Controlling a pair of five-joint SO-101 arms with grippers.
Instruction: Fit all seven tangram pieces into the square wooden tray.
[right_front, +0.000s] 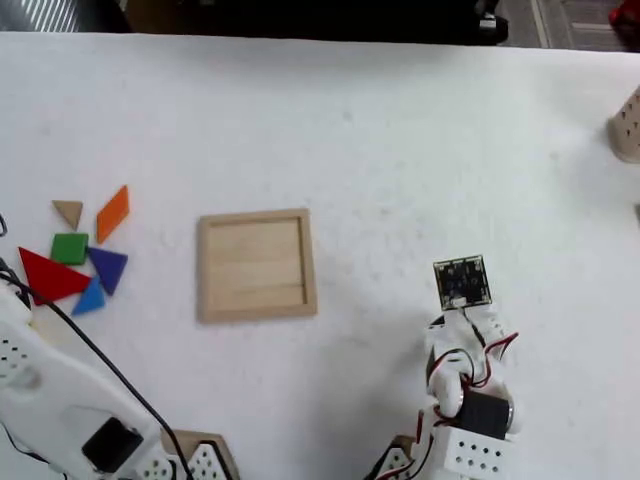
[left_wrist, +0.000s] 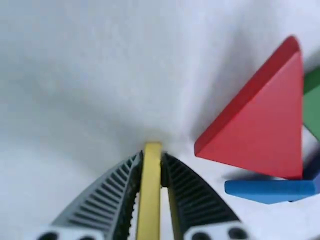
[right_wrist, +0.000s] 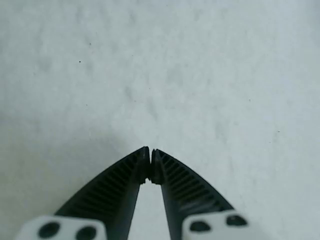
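Clamping yellow piece in left gripper, red triangle apparently beside

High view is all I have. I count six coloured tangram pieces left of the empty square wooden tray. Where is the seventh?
Observer: The left gripper is shut on a thin yellow tangram piece, held edge-on.
Operator: Is it near the other pieces?
Observer: Yes. The large red triangular piece lies on the table close beside that gripper's tip, with a flat blue piece next to it.
Operator: And the right gripper?
Observer: The right gripper is shut with nothing in it, above bare white table.
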